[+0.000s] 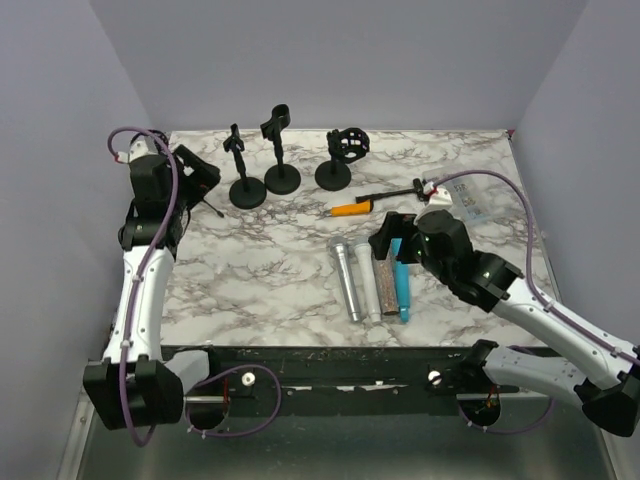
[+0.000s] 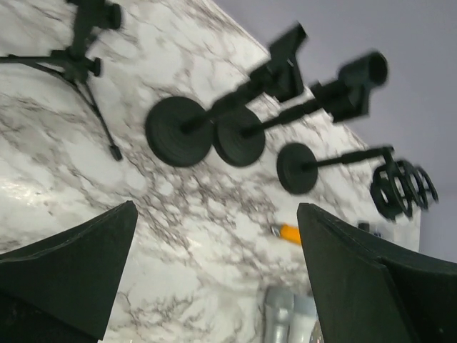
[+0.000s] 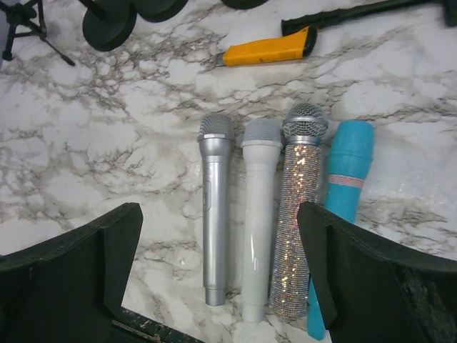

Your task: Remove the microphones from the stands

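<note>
An orange utility knife lies on the marble table, its end meeting a black hammer that also lies flat; both show in the right wrist view, the knife (image 3: 268, 46) and the hammer (image 3: 357, 14). Three upright black stands are at the back: a clip stand (image 1: 246, 190), a second clip stand (image 1: 281, 176) and a shock-mount stand (image 1: 338, 160), all without microphones. My left gripper (image 1: 203, 176) is open and empty at the far left, above the table (image 2: 214, 209). My right gripper (image 1: 392, 238) is open and empty, hovering over a row of microphones (image 3: 218, 214).
Several microphones lie side by side at the front centre: silver (image 3: 214, 207), white (image 3: 258, 214), glitter (image 3: 296, 214) and blue (image 3: 343, 207). A small black tripod (image 2: 78, 57) stands by my left gripper. A clear plastic box (image 1: 470, 205) lies at the right.
</note>
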